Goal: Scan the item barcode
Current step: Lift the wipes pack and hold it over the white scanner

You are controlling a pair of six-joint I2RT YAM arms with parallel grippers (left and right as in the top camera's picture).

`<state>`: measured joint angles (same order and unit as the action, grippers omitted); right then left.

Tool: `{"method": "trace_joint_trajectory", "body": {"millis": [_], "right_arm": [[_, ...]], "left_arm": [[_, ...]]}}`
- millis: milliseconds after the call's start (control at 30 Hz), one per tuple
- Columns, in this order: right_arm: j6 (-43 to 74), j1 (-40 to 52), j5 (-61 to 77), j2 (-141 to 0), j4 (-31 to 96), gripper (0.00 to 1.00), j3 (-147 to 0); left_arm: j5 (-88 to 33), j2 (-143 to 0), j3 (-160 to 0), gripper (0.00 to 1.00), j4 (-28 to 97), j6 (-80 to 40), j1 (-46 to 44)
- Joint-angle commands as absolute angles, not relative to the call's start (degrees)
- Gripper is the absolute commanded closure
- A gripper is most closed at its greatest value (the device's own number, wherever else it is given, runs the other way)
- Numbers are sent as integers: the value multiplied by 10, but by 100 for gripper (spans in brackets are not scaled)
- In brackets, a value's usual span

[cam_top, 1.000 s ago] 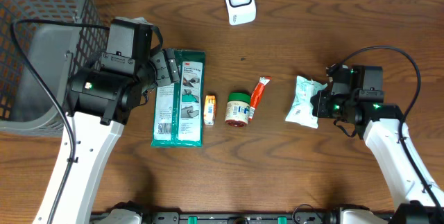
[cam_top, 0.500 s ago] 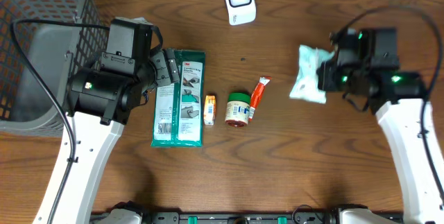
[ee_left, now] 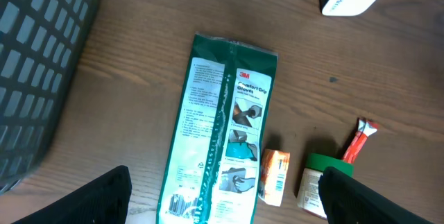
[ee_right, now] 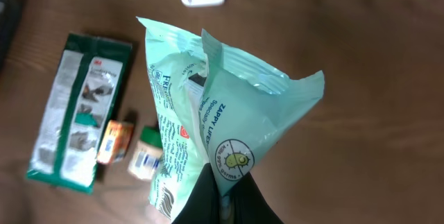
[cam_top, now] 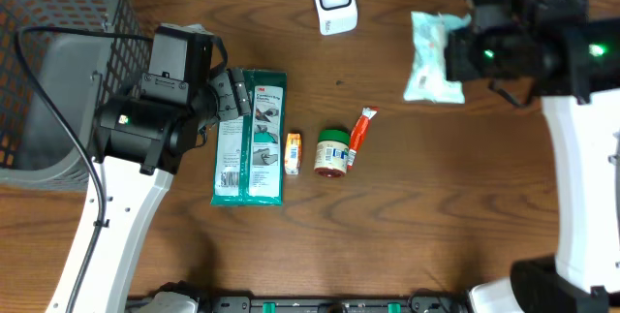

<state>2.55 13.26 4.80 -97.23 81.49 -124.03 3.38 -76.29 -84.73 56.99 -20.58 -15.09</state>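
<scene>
A dark brown wooden table (cam_top: 436, 216) carries everything here. At the far left stands a grey plastic lattice basket (cam_top: 58, 61). Beside it the left gripper (cam_top: 232, 95) hovers over the top end of a long green plastic pack of gloves (cam_top: 250, 137), its fingers spread wide and holding nothing. To the right of the pack lie a small orange cardboard box (cam_top: 293, 152), a short jar with a green lid (cam_top: 332, 151) and a thin red and white tube (cam_top: 361, 129), close together. At the far edge sits the white rounded barcode scanner (cam_top: 334, 1). Further right, the right gripper (cam_top: 465, 51) is closed tight on the edge of a pale green soft packet of wipes (cam_top: 431, 59), which hangs in the air above the table, near the scanner but not in front of it.

I judge the pickup as done. Turning the barcode to the scanner is left, and I cannot tell where that code is.

The wood around the items is bare.
</scene>
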Motion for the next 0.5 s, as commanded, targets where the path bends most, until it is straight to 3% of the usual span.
{"method": "trace_joint_trajectory", "body": {"millis": [0,467], "right_arm": [[-9,182,-55,-1017,786,99,-1266],[-181,256,-271,-1220,486,99,-1266]], "left_arm": [[41,-765,-856,14,571,-200,-148],[41,-765,-856,14,571,-200,-148]]}}
